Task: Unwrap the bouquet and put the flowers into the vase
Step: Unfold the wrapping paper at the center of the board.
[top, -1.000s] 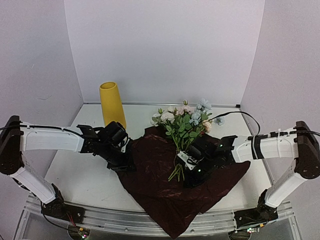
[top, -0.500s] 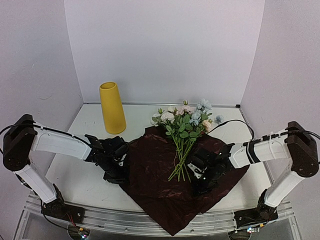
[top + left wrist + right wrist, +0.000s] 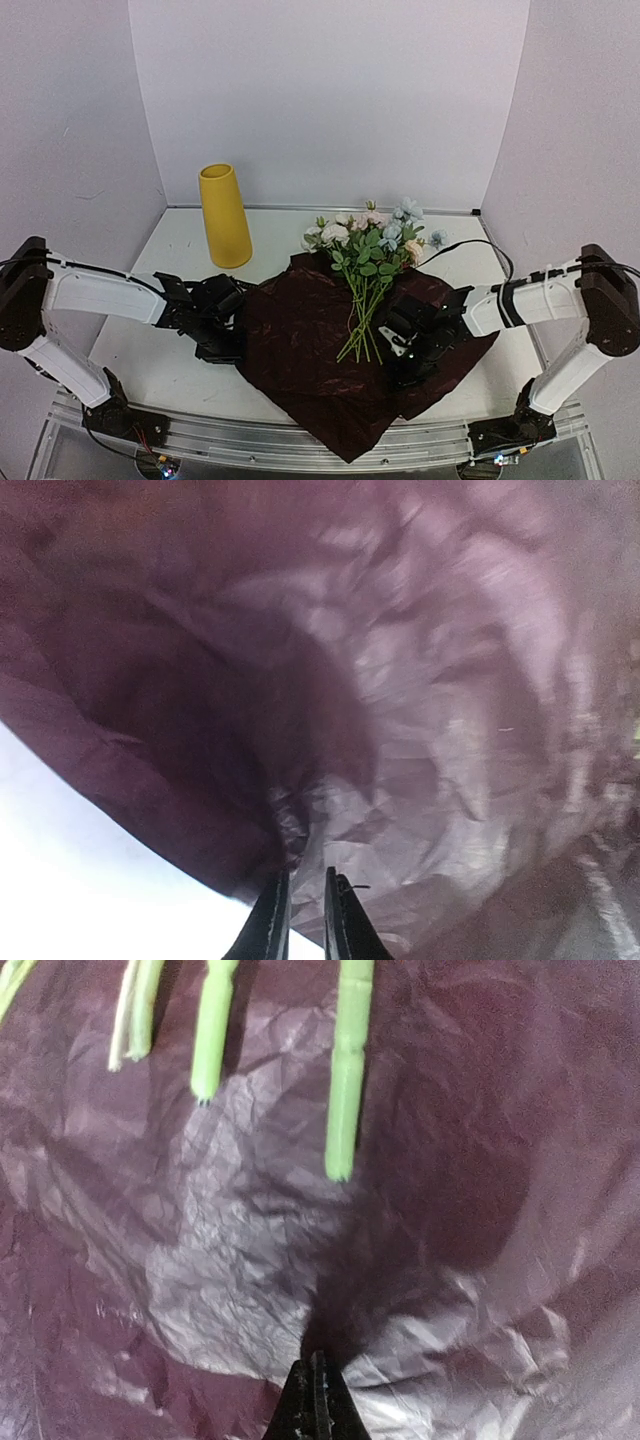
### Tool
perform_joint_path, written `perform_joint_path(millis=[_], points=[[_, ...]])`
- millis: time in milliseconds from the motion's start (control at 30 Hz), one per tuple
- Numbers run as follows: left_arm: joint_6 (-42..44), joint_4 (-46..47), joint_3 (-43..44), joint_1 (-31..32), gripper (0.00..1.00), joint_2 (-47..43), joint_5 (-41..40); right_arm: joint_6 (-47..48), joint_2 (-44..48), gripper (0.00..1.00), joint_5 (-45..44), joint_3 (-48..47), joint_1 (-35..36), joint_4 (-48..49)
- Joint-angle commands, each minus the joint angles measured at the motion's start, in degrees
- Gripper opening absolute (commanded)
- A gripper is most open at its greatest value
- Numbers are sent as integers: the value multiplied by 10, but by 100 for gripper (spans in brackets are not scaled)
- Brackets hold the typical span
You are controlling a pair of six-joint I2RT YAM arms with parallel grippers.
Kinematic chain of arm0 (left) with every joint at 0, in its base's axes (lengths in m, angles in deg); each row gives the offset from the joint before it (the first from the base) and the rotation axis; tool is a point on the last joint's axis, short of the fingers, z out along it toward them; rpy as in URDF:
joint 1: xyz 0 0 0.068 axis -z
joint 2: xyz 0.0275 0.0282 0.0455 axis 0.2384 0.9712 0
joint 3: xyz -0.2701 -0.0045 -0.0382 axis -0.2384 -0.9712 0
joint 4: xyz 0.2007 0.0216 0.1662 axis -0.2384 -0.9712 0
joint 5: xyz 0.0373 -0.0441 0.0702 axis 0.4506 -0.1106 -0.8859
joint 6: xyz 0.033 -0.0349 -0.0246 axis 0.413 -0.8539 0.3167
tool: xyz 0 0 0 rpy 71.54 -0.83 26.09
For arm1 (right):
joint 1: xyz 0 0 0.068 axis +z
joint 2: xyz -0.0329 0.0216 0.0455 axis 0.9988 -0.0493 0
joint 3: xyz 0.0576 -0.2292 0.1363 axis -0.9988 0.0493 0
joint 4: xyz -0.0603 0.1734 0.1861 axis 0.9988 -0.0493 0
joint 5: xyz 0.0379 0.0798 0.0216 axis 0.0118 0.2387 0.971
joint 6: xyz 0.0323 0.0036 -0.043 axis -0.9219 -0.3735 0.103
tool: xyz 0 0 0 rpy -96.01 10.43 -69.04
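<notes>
**Left tool.** My left tool (image 3: 303, 882) sits low at the left edge of the wrapping paper (image 3: 300, 340). Its jaws are drawn in to a narrow slit, and the crinkled paper edge gathers into a pucker right at the tips. I record this as a pinch on the paper.

**Right tool.** My right tool (image 3: 318, 1365) has its jaws fully together. The tips are buried in a fold of the same sheet on its right-hand side, with creases radiating from that point. Just beyond the tips lie the cut ends of several green stems (image 3: 340, 1070), close to the tool but not touching it.

**Flowers.** The flowers (image 3: 368, 250) lie loose on the opened dark red sheet between my two tools. The stems point toward the near edge and the heads fan out over the far corner of the paper.

**Vase.** The yellow vase (image 3: 224, 215) stands upright at the back left of the worktop (image 3: 150, 350). It is off the paper, beyond my left arm and well apart from the flowers.

**Obstructions.** A black cable (image 3: 470, 243) loops across the worktop behind my right arm, near the blue blooms. The sheet's near corner hangs over the metal rail (image 3: 250, 437).
</notes>
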Motion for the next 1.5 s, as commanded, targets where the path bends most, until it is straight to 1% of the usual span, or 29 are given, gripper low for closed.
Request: perform_joint_path(millis=[0,133,300,467,633,900,1033,1167,1300,1400,1467], points=[[-4,3,22,0,15,-62,-16,41,52,0,43,-7,1,-39],[7,5,49,3,16,-67,43,65,59,0,123,-21,5,-31],[20,7,60,33,17,-47,106,59,55,0,160,-12,23,-24],[14,10,44,49,17,-31,114,43,42,0,169,20,43,-4],[13,13,47,66,17,8,108,33,10,0,165,38,54,13],[-10,13,25,70,16,35,63,24,-43,0,140,43,62,26],[-24,13,17,69,16,41,30,21,-52,0,128,39,62,24],[-42,11,2,69,16,37,12,19,-20,0,100,34,62,10],[-47,-13,-2,69,17,16,-12,24,38,0,38,12,62,-12],[-34,-37,21,69,19,-3,-33,33,61,0,-12,-19,60,-43],[-17,-45,43,70,23,-15,-38,36,68,1,-48,-46,56,-67]])
